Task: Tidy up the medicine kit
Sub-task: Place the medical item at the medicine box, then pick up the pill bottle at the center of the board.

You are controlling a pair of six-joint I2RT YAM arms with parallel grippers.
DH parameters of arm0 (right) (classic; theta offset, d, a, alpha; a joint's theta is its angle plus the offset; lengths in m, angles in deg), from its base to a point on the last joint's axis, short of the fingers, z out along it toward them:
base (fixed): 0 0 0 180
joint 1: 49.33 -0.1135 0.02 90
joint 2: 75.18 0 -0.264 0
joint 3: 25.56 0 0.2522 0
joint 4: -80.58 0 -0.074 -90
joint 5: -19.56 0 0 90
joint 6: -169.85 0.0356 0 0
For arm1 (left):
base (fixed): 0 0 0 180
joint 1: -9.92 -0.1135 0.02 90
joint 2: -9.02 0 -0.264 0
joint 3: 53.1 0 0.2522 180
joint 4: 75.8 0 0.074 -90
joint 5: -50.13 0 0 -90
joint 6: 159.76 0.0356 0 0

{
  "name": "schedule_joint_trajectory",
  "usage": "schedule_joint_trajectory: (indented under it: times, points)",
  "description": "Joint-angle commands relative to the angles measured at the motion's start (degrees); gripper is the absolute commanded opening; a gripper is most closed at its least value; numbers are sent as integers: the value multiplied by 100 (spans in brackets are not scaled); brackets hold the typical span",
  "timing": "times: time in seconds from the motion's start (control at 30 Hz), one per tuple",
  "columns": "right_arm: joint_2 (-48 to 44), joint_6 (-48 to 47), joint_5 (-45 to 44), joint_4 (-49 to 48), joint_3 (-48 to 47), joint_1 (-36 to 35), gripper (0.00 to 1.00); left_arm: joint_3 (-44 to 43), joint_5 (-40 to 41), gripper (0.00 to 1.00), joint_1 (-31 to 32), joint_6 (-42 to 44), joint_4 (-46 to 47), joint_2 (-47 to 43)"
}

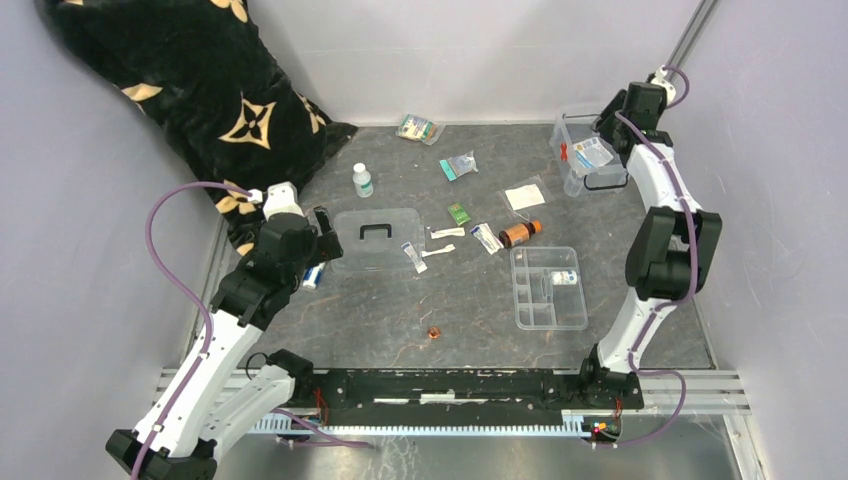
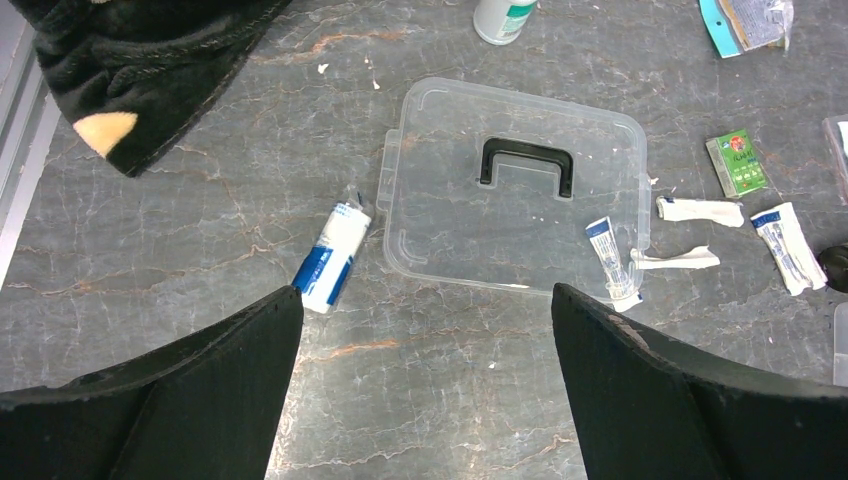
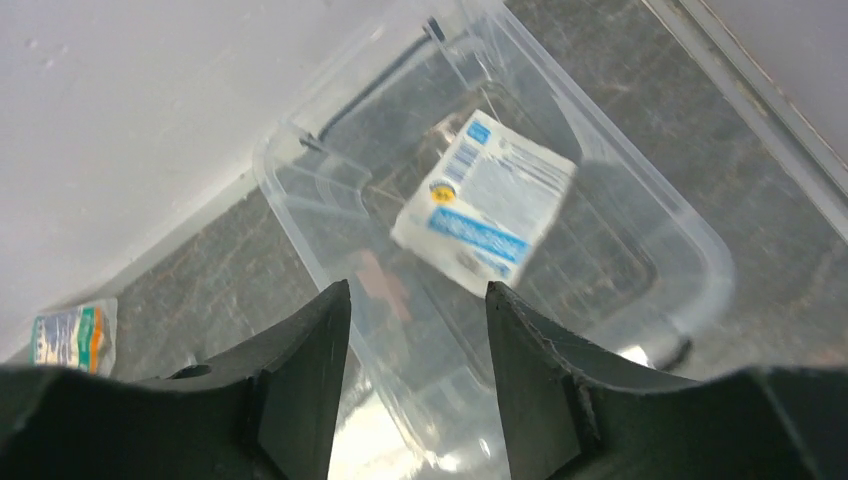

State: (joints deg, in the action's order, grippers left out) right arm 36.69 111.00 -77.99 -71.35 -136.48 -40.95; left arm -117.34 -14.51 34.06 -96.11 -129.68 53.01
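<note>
The medicine kit box point(image 1: 590, 178) stands open at the back right, clear, with a red cross on its wall. A white and blue packet point(image 3: 485, 205) lies inside it. My right gripper point(image 3: 418, 295) is open and empty, hovering over the box's near rim point(image 3: 300, 215); in the top view the right gripper point(image 1: 605, 132) is over the box. The flat clear lid point(image 2: 515, 190) with a black handle lies on the table mid-left point(image 1: 378, 238). My left gripper point(image 2: 428, 300) is open and empty, well above the table near the lid's front edge. A blue and white tube point(image 2: 335, 258) lies by its left finger.
A divided clear tray point(image 1: 548, 288) lies front right. Loose items lie mid-table: white bottle point(image 1: 363, 180), green packet point(image 1: 459, 212), brown bottle point(image 1: 520, 233), sachets point(image 1: 486, 238), a gauze pouch point(image 1: 525, 196). A black blanket point(image 1: 200, 90) fills the back left. Walls close in on both sides.
</note>
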Motion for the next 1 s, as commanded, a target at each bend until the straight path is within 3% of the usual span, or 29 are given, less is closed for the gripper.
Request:
schedule_joint_trajectory:
  times: [0.0,0.27,0.47,0.7,0.97]
  points:
    - [-1337,-159,36,-169,744,82,59,2,93,100,15,165,189,-15]
    - [-3162,-615,1887,-616,3016,87,62,3,40,100,21,174,191,-13]
    - [-4241,-922,2575,-212,4066,58,64,3,30,100,13,183,201,5]
    - [-5262,-1242,2818,458,4563,-336,66,-17,0,100,16,199,224,39]
    - [-5746,-2188,3100,1560,4467,-434,68,7,-38,100,19,200,219,-98]
